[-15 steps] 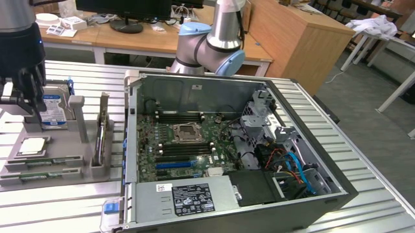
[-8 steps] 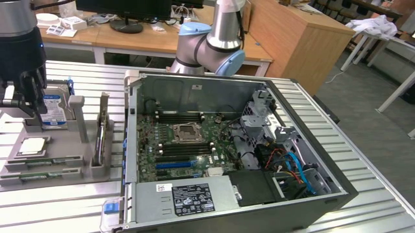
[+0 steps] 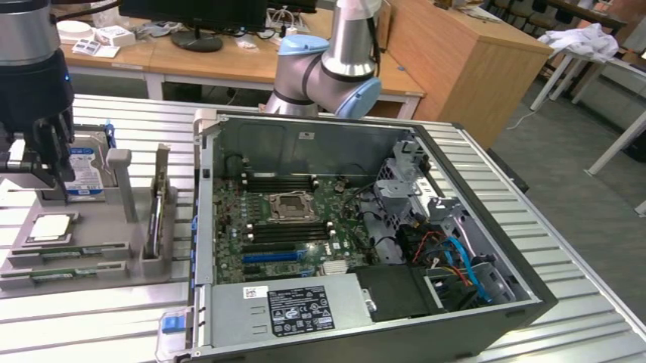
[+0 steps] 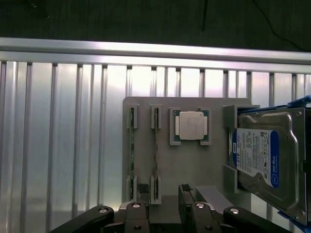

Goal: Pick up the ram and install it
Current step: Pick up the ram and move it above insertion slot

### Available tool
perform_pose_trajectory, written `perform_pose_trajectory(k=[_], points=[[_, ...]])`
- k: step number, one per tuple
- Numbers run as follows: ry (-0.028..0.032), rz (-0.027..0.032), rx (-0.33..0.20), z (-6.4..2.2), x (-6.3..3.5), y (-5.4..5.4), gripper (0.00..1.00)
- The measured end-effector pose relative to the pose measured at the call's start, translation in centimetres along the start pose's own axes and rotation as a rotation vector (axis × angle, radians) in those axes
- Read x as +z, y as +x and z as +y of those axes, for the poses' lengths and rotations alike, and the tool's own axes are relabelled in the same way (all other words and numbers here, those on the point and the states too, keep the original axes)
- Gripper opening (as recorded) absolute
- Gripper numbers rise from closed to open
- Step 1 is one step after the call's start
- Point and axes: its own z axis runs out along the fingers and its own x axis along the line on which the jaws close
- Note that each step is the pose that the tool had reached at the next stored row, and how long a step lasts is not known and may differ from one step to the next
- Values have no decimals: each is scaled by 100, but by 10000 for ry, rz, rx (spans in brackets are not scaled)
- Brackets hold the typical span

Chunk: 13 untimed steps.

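Two ram sticks (image 4: 156, 145) are sitting on edge, side by side, in the gray holder (image 4: 144, 150). One processor (image 4: 189, 125) is lying just beside them, and one hard drive (image 4: 265, 155) is standing tall past it. The gripper (image 4: 164, 190) is hovering over the holder, jaws spread apart, gripping nothing. One open computer case (image 3: 302, 144) is sitting at the exterior view's right.

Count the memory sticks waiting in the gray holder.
2. One memory stick stands on edge in the holder's outermost slot; the second memory stick in the next slot, beside the processor. The computer's own memory slots are empty.
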Motion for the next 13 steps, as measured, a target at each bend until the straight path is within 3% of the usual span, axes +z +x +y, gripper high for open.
perform_pose_trajectory(k=[13], points=[[0, 0, -1, -5, 127, 6, 37]])
